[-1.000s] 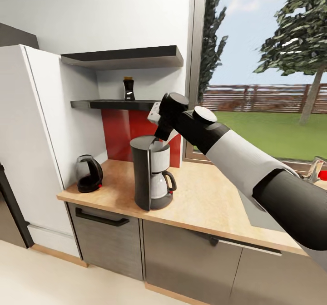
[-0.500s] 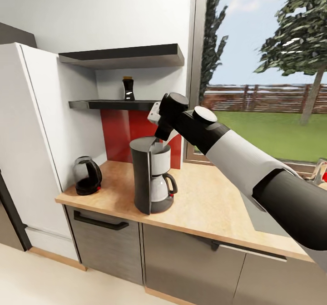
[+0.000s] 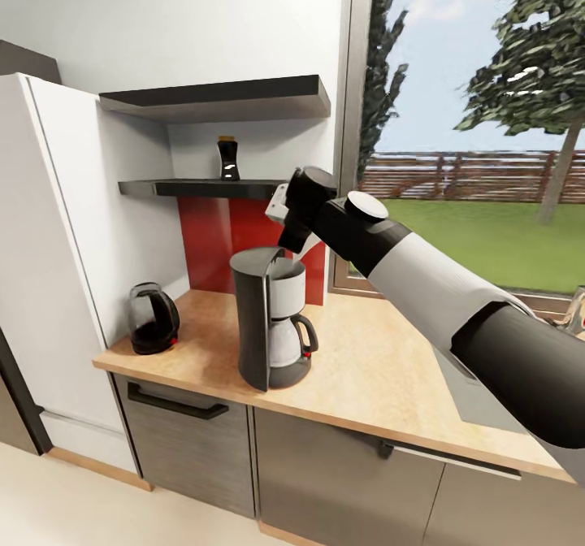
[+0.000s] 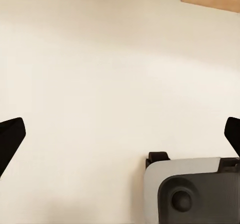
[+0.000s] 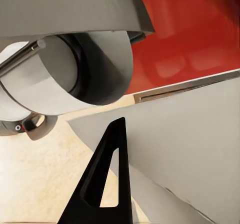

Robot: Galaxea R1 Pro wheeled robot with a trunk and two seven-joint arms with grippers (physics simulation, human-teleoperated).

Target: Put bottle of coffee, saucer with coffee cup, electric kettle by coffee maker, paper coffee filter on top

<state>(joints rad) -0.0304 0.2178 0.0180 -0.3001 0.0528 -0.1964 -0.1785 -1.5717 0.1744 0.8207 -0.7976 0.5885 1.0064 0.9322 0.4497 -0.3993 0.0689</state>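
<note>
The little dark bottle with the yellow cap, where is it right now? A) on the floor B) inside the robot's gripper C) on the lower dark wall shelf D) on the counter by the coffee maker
C: the bottle of coffee stands upright on the kitchen shelf, above the coffee maker that sits on the kitchen countertop.

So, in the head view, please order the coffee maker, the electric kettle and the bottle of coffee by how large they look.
1. Coffee maker, clearly the largest.
2. Electric kettle, squat, much lower.
3. Bottle of coffee, the smallest; it stands farther back on the kitchen shelf, so distance may exaggerate this.
</note>
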